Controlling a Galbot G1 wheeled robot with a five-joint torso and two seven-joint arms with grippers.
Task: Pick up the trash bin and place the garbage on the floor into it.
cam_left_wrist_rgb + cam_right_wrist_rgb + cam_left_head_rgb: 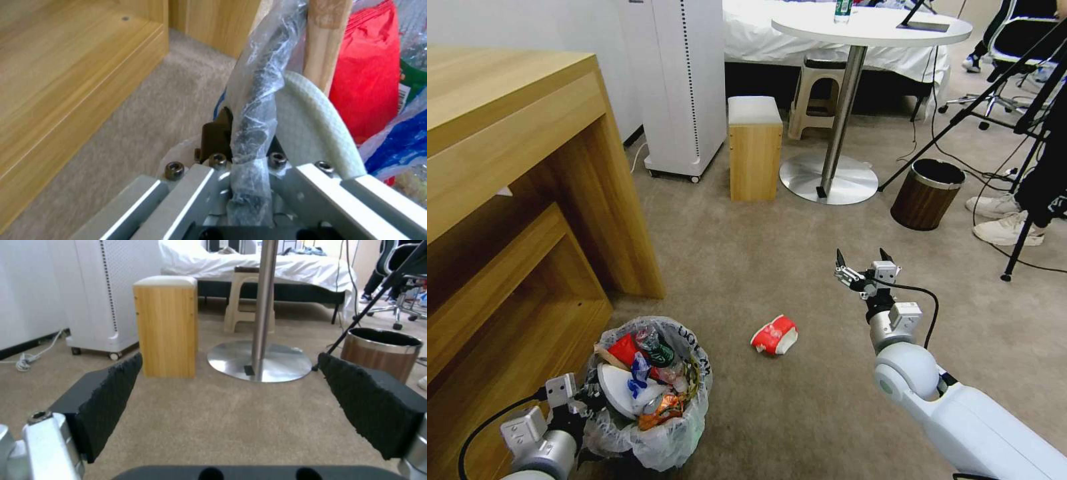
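The small round trash bin lined with a crinkly translucent plastic bag sits at the lower left of the head frame on the beige short-pile carpet floor, already packed with red, blue and orange wrappers. The left claw is clamped on its bagged rim, probably so the bin travels with the robot. Just right of it, 1 crumpled red-and-white carton lies loose. The right claw hovers beyond it, spread wide and empty, seemingly readied for that piece.
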